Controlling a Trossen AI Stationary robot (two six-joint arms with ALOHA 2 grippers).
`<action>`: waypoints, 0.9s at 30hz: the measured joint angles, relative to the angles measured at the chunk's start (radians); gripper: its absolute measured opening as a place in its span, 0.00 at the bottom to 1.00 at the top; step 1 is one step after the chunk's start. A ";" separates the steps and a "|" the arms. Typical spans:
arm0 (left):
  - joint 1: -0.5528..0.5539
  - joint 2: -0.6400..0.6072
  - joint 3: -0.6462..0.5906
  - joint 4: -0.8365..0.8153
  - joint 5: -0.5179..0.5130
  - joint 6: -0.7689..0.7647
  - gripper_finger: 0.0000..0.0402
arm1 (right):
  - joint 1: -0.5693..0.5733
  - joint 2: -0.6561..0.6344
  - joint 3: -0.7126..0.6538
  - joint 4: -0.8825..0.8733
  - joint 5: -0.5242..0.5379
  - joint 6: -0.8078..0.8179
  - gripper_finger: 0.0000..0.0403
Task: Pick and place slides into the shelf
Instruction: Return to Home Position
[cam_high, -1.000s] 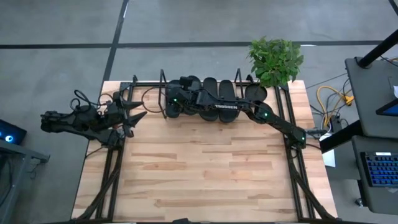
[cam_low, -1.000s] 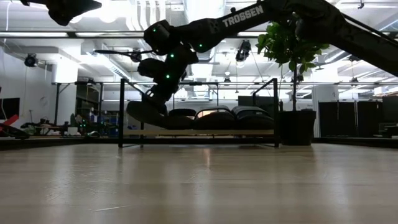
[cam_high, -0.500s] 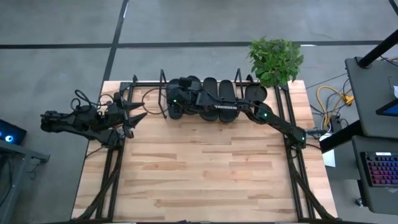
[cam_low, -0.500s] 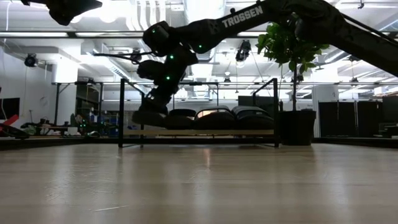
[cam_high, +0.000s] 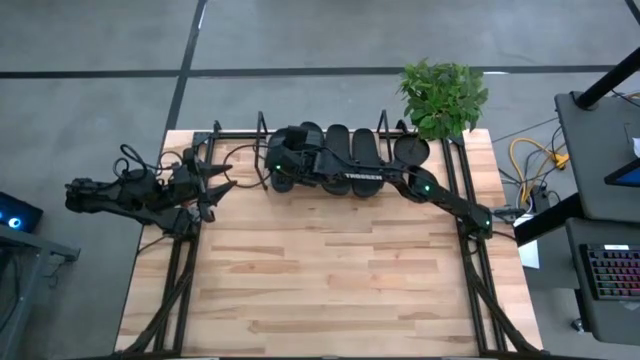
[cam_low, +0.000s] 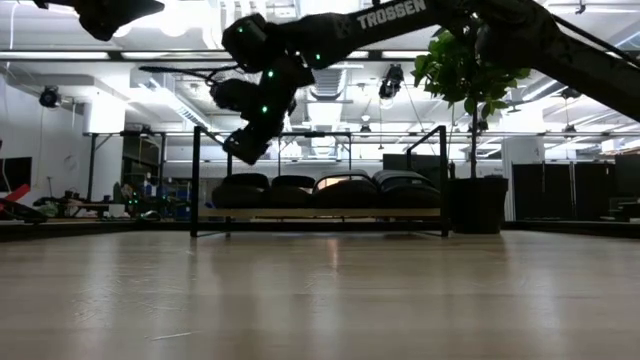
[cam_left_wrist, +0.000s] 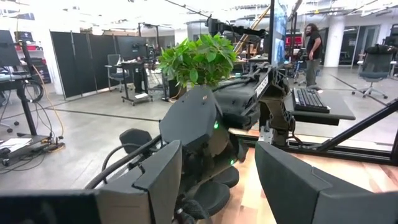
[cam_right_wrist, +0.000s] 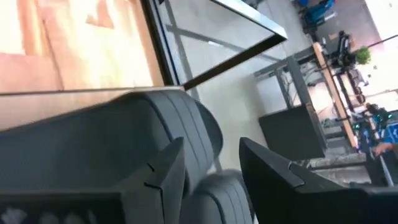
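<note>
At the left edge of the light wooden tabletop (cam_high: 330, 280), the left gripper (cam_high: 216, 186) waits. Its two dark fingers are spread apart with nothing between them, and they point toward the left end of the shelf without touching it.

The shelf (cam_low: 330, 213) is a pale wooden board between two thin black wire uprights, and it stands along the table's far edge. Four matching black rubbery slide sandals (cam_low: 345, 188) lie on the board side by side in a row, filling it from one upright to the other.

The right arm reaches across from the table's right side, over the row, to the shelf's left end. There the right gripper (cam_low: 243, 153) hangs tilted above the leftmost sandal (cam_low: 238, 190), clear of it. In the right wrist view its fingers (cam_right_wrist: 171, 171) stand parted with a plain gap between them. They hold nothing, and the ribbed strap of a sandal shows just beyond them.

To the right of the shelf, just beside its upright, stands a black plant pot (cam_low: 478, 205) with a leafy green plant.
</note>
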 joint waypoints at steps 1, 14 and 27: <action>0.000 0.000 0.000 0.000 0.003 0.000 0.47 | 0.006 -0.002 0.017 -0.041 -0.005 0.016 0.35; 0.000 -0.014 0.000 0.001 0.102 0.001 0.47 | 0.243 -0.239 -0.017 -0.339 -0.328 0.227 0.22; 0.001 -0.016 0.000 0.001 0.105 0.035 0.47 | 0.698 -0.789 -0.626 -0.177 -0.020 0.449 0.11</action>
